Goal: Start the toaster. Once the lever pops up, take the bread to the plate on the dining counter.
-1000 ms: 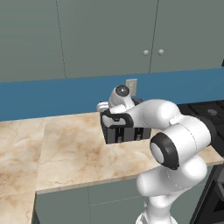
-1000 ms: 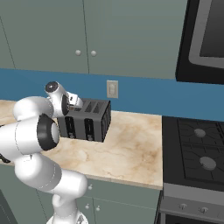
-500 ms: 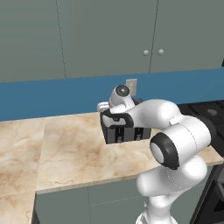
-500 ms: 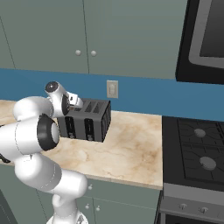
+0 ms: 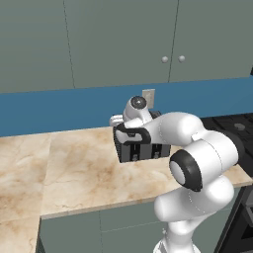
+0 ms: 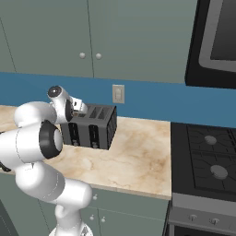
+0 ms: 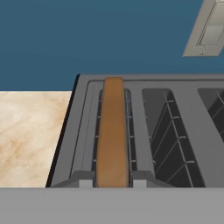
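The dark grey toaster (image 5: 146,149) (image 6: 94,128) stands on the marble worktop against the blue backsplash. Looking down in the hand view, the brown bread (image 7: 112,131) stands in the toaster's (image 7: 175,127) leftmost slot. My gripper (image 7: 112,179) is right above that end of the toaster, and its two grey fingertips (image 7: 83,178) press the near end of the slice from both sides, so it is shut on the bread. My white hand (image 5: 132,127) (image 6: 73,107) hangs over the toaster's left front corner. The plate and the dining counter are out of view.
A light switch (image 6: 118,94) sits on the backsplash just behind the toaster. A black stove (image 6: 207,156) adjoins the worktop (image 5: 74,173) on the right, with a dark microwave (image 6: 216,41) above it. Grey-green cabinets (image 5: 118,39) hang overhead. Bare marble stretches to the left.
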